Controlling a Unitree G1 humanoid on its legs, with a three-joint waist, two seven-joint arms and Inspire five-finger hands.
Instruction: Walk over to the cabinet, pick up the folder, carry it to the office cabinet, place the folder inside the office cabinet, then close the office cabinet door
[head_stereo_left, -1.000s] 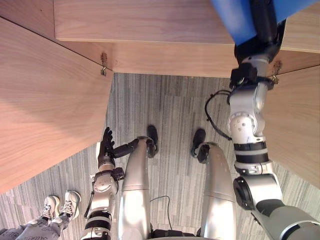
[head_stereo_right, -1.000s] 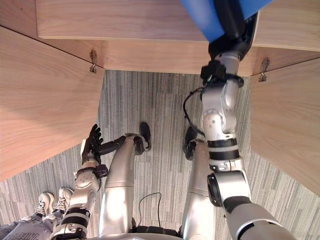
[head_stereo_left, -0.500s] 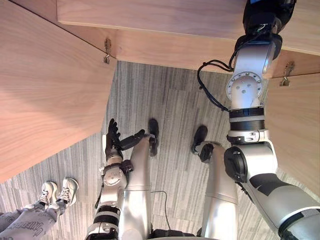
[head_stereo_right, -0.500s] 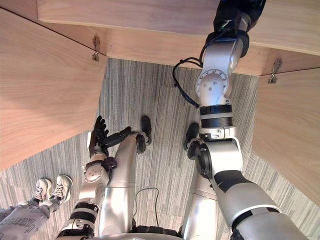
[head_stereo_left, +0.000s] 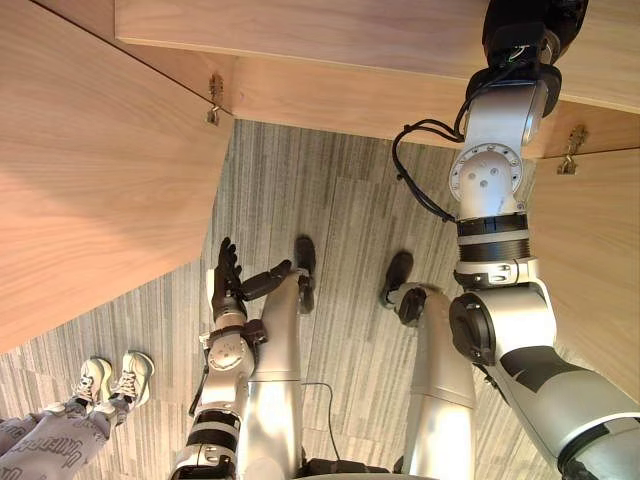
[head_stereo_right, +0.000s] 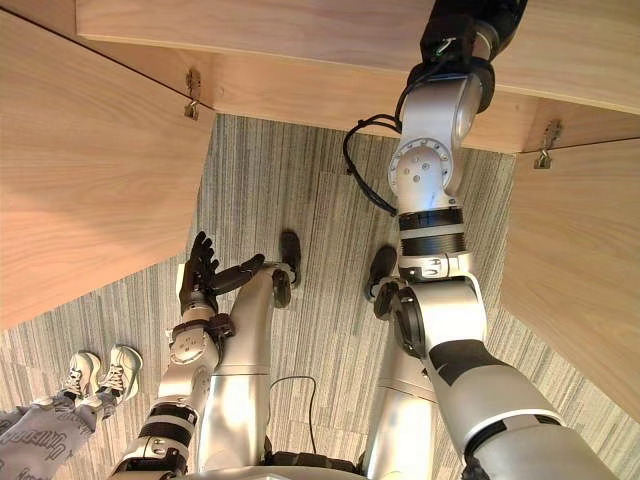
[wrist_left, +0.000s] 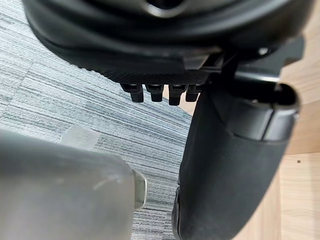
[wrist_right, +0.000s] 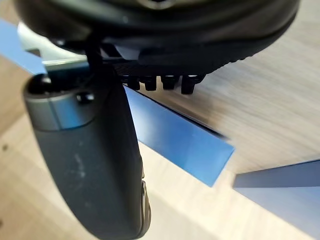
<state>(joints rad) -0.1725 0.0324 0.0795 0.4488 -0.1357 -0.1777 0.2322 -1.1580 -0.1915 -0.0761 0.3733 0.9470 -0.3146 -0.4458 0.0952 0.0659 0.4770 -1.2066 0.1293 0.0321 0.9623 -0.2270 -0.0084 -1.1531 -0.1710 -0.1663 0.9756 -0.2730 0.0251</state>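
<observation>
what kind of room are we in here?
Likely an office: grey striped carpet, a light wood cabinet with its doors swung open on metal hinges, and a blue folder against the wood.

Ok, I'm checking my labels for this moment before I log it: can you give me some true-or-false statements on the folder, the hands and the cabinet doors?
1. The left hand is curled round the folder. False: the left hand hangs open, low over the carpet, holding nothing.
2. The blue folder shows just past the right hand, with wood behind it. True.
3. Both cabinet doors are shut. False: the left door and the right door both stand open.
4. A person's shoes stand on the carpet at the robot's left. True.
</observation>
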